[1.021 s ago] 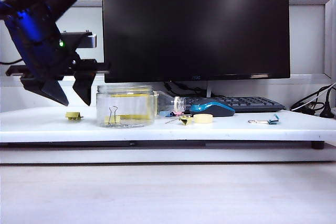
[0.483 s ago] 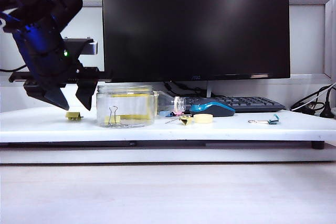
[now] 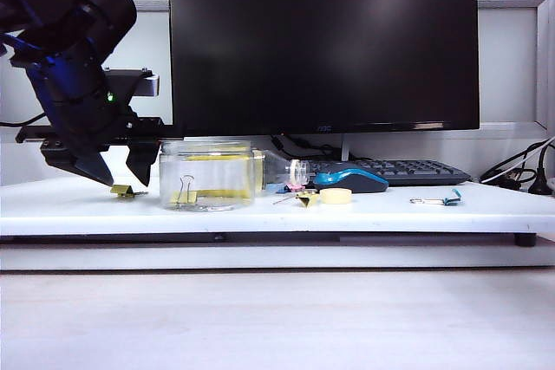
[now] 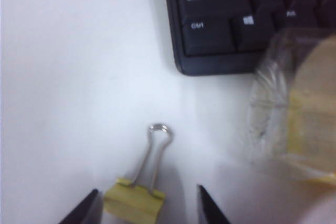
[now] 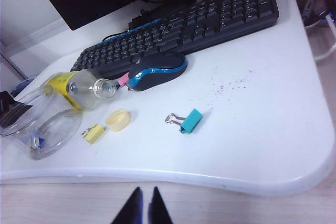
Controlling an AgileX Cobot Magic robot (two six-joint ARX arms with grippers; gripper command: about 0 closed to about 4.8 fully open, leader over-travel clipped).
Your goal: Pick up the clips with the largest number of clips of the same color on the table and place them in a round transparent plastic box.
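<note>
Your left gripper straddles the clip, jaws apart; pinch its stiff, light body, not the springy wire, while your right gripper waits clenched empty.

Office desk, white desktop, monitor, keyboard, mouse

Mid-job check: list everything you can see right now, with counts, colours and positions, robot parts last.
yellow clips: three; one between the left tips, one inside the jar, one by the disc
teal clip: one, right side
round clear jar: one, upright, left of centre
clear bottle: one, lying behind jar
pale yellow disc: one, centre
mouse: one, blue-black
keyboard: one, black
monitor: one, black
table: one, white
left end effector: open, straddling a yellow clip
right end effector: shut, at table's front edge
</note>
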